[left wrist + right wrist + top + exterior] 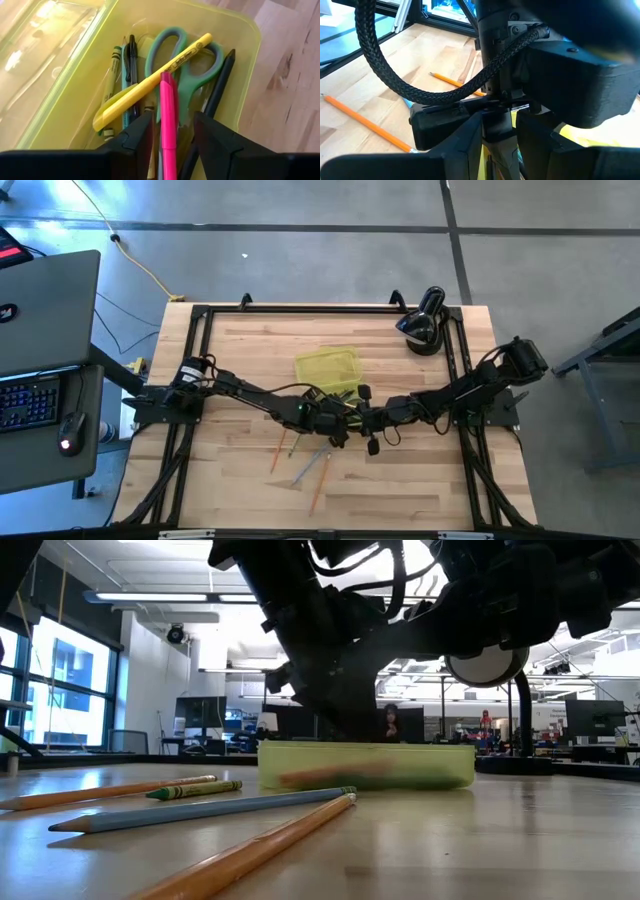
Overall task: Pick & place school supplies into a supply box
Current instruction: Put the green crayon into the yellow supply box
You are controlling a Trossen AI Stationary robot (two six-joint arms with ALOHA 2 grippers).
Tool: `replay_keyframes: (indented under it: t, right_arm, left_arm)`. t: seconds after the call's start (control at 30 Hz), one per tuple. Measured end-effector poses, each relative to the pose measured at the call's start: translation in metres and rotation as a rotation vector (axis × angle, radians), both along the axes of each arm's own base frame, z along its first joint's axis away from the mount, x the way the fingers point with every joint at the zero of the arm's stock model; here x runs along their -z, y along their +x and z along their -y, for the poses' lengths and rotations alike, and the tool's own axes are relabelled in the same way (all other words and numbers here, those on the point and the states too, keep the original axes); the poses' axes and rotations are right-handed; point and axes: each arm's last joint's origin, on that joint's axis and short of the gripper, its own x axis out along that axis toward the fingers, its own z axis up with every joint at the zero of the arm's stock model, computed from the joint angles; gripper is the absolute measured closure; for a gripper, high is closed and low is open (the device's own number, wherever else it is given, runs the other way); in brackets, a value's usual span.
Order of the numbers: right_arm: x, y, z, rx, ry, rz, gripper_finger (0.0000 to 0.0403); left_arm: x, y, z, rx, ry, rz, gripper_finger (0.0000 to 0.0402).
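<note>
Progress looks past halfway from the high view: the left tool (335,423) and right tool (368,420) meet over the supply box (328,367), while several pencils (300,463) lie on the counter (400,490) near them, not yet collected. Low down, four of them (200,812) show before the box. Through the left wrist, the left tool's fingers (137,137) stand apart over the box around a pink pen (168,125) that looks just released, beside scissors (175,55) and a yellow highlighter (150,82); the right wrist view shows that tool's fingers apart, holding nothing.

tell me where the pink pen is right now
In the left wrist view the pink pen lies in the box, between the open left gripper fingers, over the scissors.
</note>
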Motion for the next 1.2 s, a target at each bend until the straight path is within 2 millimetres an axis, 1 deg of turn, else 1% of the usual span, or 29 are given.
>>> replay_keyframes:
  t: [0.33,0.53,0.67,0.73,0.93,1.0,1.1,1.2]
  right_arm:
    - [0.0,0.0,0.0,0.006,-0.001,0.0,0.0304]
    - [0.0,0.0,0.001,0.01,-0.002,0.001,0.0304]
    - [0.0,0.0,0.001,0.01,-0.002,0.001,0.0304]
    - [0.0,0.0,0.001,0.009,-0.002,0.001,0.0304]
    - [-0.001,0.0,0.0,0.008,-0.001,0.005,0.0304]
    - [0.0,0.0,0.0,0.007,-0.003,-0.005,0.0304]
    - [0.0,0.0,0.0,0.007,-0.002,-0.002,0.0304]
    - [0.0,0.0,0.0,0.007,-0.002,-0.002,0.0304]
  left_arm:
    - [0.0,-0.001,0.0,-0.001,0.002,-0.017,0.0229]
    - [-0.017,-0.006,0.0,0.022,-0.017,-0.126,0.0229]
    - [-0.037,-0.006,0.004,0.012,-0.033,-0.15,0.0229]
    - [-0.051,-0.006,0.009,0.003,-0.037,-0.15,0.0229]
    - [-0.096,-0.013,0.032,-0.033,0.083,-0.111,0.0229]
    - [-0.11,-0.018,0.04,-0.048,0.11,-0.095,0.0229]
    - [-0.126,-0.03,0.053,-0.065,0.122,-0.11,0.0229]
    - [-0.133,-0.044,0.072,-0.083,0.093,-0.119,0.0229]
